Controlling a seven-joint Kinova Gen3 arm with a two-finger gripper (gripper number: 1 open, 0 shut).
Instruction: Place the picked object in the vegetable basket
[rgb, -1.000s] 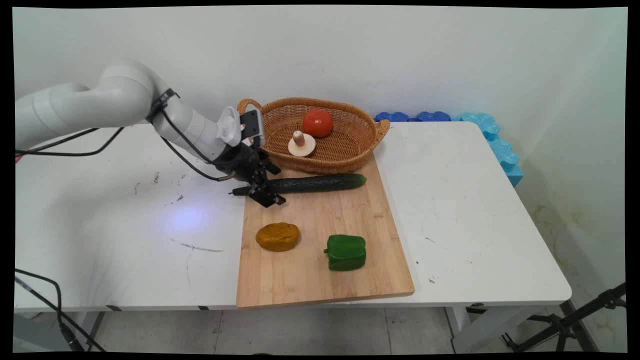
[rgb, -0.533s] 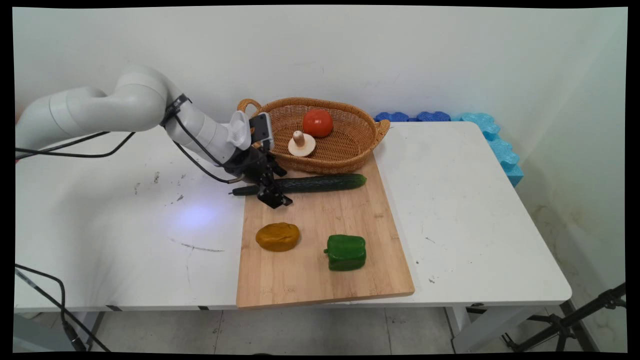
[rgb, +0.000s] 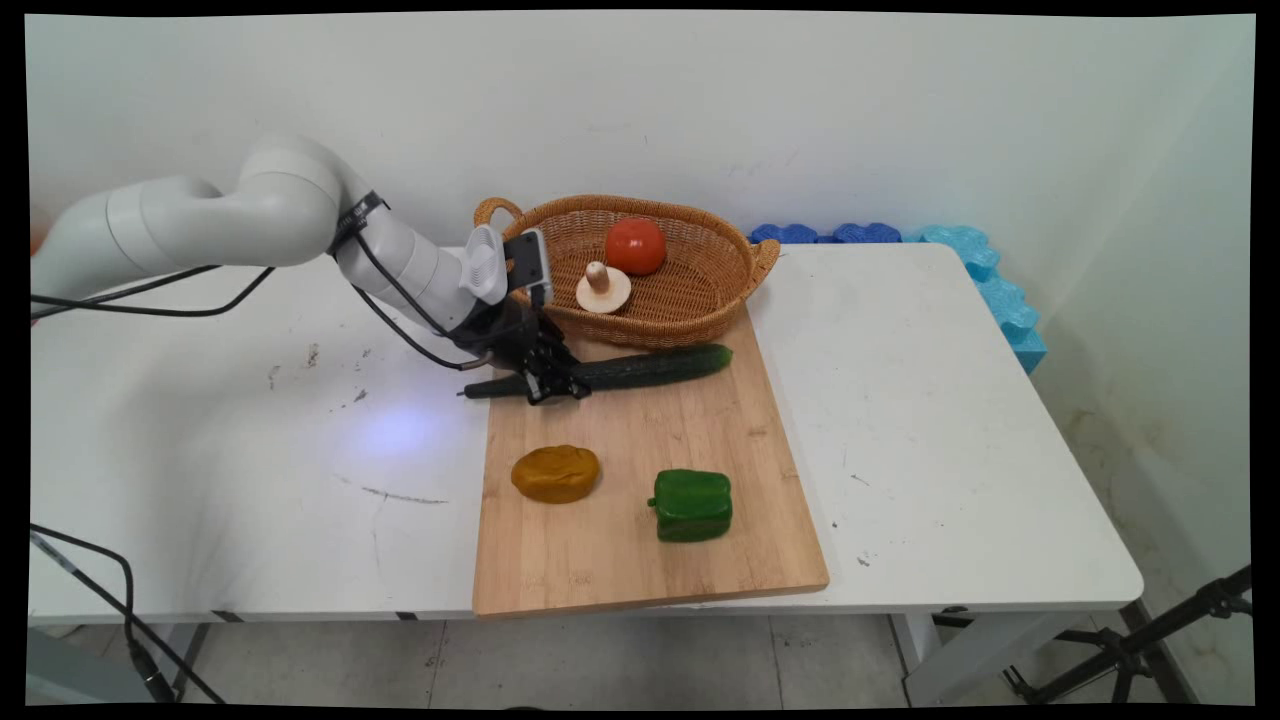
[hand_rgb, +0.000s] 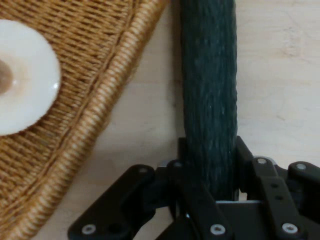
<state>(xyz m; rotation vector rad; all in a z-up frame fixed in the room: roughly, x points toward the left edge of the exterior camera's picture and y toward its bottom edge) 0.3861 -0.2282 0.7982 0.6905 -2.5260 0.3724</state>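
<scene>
Pincer (rgb: 553, 385) clamps one cucumber (rgb: 640, 368); one basket (rgb: 700, 310) beside.

White table (rgb: 930, 400), wooden cutting board (rgb: 640, 560) on it, wicker basket (rgb: 700, 320) behind the board

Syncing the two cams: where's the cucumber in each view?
Main view: the cucumber lies across the far end of the cutting board, just in front of the basket, with the gripper shut on its left part.
Hand view: the cucumber runs from the top edge down the centre into the gripper.
Shared landmark: the basket, with the mushroom in it.
</scene>
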